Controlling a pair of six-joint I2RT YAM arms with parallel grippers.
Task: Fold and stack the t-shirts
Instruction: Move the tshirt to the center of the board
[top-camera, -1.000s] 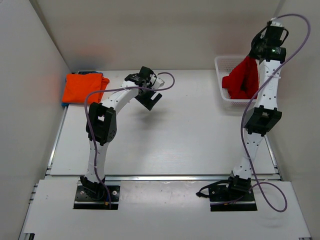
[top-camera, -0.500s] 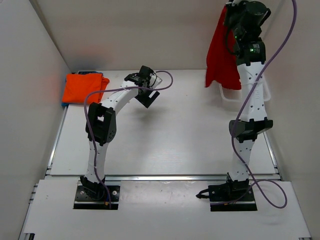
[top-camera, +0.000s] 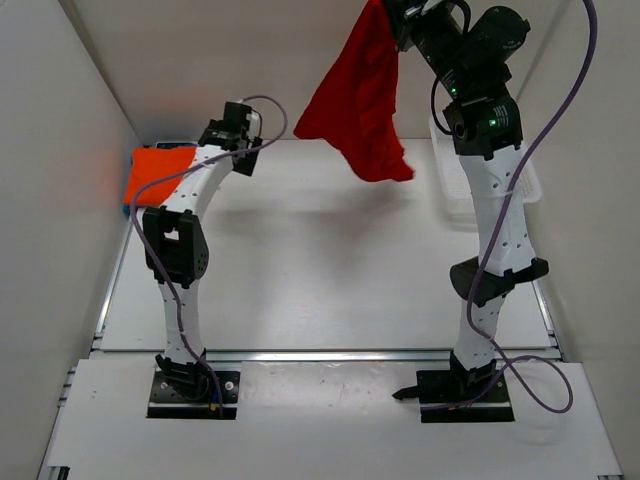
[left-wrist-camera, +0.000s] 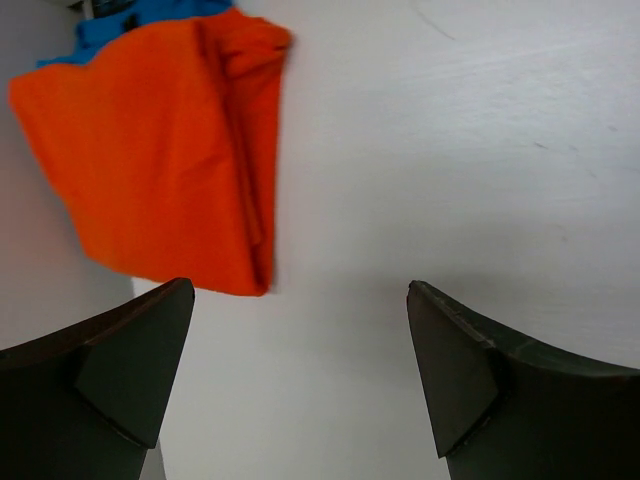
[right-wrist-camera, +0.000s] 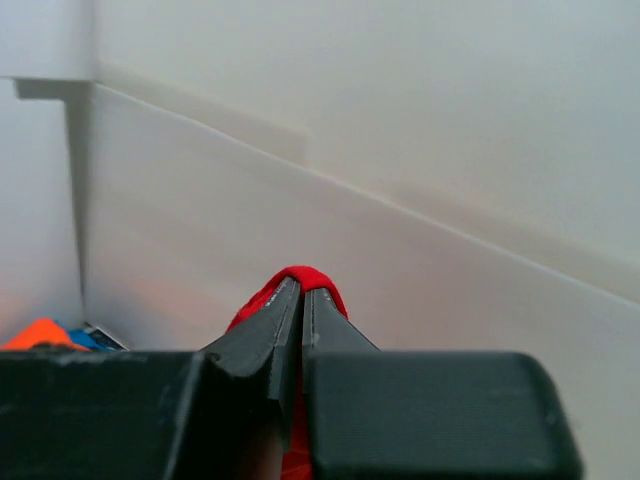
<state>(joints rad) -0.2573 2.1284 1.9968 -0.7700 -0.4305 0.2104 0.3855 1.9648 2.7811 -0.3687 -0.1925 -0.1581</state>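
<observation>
Upper centre: right gripper (right-wrist-camera: 301, 292) pinches red shirt (top-camera: 360, 100) by thin fold, may slip if swung; left gripper (left-wrist-camera: 298, 295) open near orange shirt (left-wrist-camera: 160, 150).

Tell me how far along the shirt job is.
Done: the orange t-shirt lies folded on the blue t-shirt. In hand: the right gripper is shut on the red t-shirt, hanging unfolded above the table. The left gripper is open beside the stack. Left: fold the red one and stack it.
</observation>
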